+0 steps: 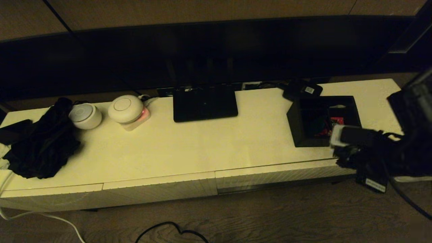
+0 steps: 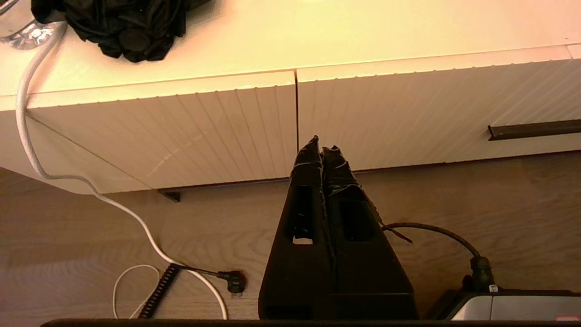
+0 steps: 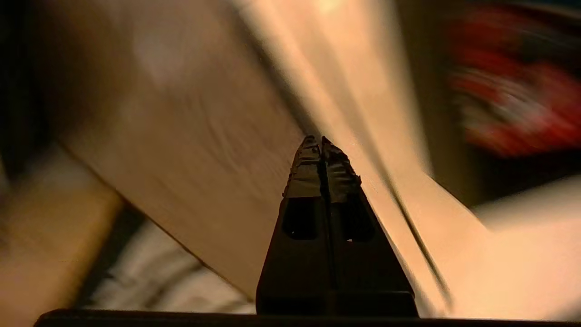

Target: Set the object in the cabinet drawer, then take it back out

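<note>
The object, a black divided box (image 1: 322, 119) with red packets inside, stands on the cream cabinet top at the right. It shows blurred in the right wrist view as red packets (image 3: 513, 91). The cabinet drawer (image 1: 276, 175) is the wide ribbed front below it, with a dark gap along its lower edge. My right arm (image 1: 364, 152) reaches in at the cabinet's front right corner. My right gripper (image 3: 321, 138) is shut on nothing, its tips close to the cabinet's front edge. My left gripper (image 2: 321, 144) is shut and empty, low before the two shorter drawer fronts (image 2: 227, 131).
A flat black router (image 1: 205, 103) lies mid-top, and a small black device with a white label (image 1: 302, 89) sits behind the box. Two white round devices (image 1: 126, 108) and a black cloth (image 1: 44, 141) sit at the left. Cables (image 2: 91, 190) trail over the wooden floor.
</note>
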Tool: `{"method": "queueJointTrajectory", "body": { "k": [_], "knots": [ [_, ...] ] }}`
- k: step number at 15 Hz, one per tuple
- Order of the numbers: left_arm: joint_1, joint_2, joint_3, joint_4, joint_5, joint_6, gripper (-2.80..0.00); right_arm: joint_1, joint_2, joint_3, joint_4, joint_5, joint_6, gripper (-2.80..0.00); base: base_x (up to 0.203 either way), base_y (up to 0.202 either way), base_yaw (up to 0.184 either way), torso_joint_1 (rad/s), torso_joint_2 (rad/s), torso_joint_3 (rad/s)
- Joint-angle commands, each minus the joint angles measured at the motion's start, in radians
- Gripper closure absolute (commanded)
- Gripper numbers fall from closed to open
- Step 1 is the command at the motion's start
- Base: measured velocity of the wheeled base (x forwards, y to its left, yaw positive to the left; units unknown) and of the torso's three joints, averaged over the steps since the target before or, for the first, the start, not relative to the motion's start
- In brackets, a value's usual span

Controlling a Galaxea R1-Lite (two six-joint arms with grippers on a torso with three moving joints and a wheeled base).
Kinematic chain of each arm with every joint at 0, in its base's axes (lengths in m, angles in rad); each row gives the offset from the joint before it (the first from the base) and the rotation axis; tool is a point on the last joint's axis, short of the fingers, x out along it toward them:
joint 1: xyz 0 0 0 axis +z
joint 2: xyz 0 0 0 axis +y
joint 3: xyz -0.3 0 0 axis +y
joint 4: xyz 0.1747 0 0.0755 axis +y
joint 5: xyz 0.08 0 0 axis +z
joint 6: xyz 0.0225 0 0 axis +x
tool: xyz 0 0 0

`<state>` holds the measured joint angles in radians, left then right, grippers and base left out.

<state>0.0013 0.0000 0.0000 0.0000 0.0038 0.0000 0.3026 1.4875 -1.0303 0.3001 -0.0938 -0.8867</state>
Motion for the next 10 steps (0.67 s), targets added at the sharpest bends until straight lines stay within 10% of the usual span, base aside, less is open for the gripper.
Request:
{"method": "queueJointTrajectory", "body": {
  "k": [1,7,10],
  "knots": [
    [0.0,0.0,0.003,0.0,0.001,0.0,0.0,0.014,0.143,0.122,-0.172,-0.003,-0.143,0.0,0.0,0.0,0.0,0.0,0.0,0.0],
    [0.0,0.0,0.003,0.0,0.001,0.0,0.0,0.043,0.359,0.355,-0.727,-0.003,-0.217,0.0,0.0,0.0,0.0,0.0,0.0,0.0],
    [0.0,0.0,0.003,0.0,0.001,0.0,0.0,0.047,0.381,0.39,-0.796,0.003,-0.298,0.0,0.0,0.0,0.0,0.0,0.0,0.0]
  ]
}}
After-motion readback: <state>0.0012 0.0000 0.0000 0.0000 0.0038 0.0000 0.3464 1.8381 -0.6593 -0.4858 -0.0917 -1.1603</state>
